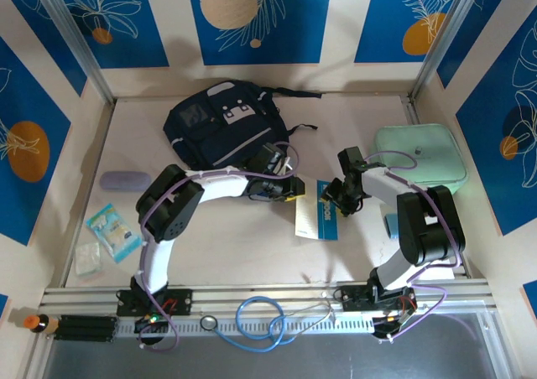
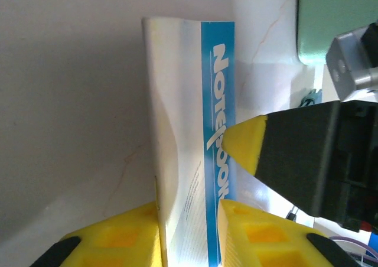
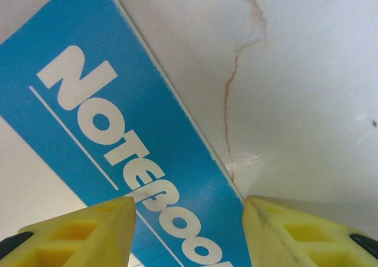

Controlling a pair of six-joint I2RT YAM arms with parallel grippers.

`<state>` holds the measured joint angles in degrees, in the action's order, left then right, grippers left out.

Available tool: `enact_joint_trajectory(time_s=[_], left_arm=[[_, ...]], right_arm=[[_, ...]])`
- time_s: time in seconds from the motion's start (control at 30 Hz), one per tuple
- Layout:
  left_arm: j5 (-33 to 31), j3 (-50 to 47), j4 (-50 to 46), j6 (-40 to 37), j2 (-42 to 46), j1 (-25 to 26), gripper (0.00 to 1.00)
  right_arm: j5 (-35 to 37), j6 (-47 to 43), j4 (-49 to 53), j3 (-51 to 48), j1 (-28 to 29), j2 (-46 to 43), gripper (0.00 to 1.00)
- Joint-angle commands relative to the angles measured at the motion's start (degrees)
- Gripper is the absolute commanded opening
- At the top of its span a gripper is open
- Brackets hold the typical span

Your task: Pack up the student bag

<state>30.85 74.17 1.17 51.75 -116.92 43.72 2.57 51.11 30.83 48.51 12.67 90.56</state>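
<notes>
My left gripper (image 2: pixel 189 211) was closing on the notebook (image 2: pixel 192 119); the right gripper (image 3: pixel 189 205) gaped. The student bag (image 1: pixel 220 126), upper centre, looked floppy, so I'd grab its top strap.

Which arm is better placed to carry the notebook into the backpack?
Probably left. The left gripper has a finger on each side of the notebook, and the backpack lies just behind it. The right gripper stands open over the notebook.
</notes>
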Motion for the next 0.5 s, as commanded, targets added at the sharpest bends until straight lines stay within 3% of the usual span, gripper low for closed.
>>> enact_joint_trajectory(time_s=[0.0,0.3,0.4,0.47], left_arm=[[0.5,0.36,-0.42,-1.5,0.61,-0.35,0.27],[-1.1,2.1,-2.88,-3.38,1.23,-1.04,0.09],[-1.73,2.64,-3.66,-4.66,2.51,-3.03,0.0],[-1.59,2.48,-2.96,-4.75,3.99,-5.18,0.0]], right_arm=[[-2.3,0.65,0.05,-0.69,0.07,0.94,0.52],[-1.19,-0.48,-0.57,-1.11,0.06,-2.09,0.54],[-0.46,-0.3,-2.26,-2.26,0.08,-5.46,0.57],[-1.37,-0.01,-5.0,-3.82,0.03,-8.47,0.58]])
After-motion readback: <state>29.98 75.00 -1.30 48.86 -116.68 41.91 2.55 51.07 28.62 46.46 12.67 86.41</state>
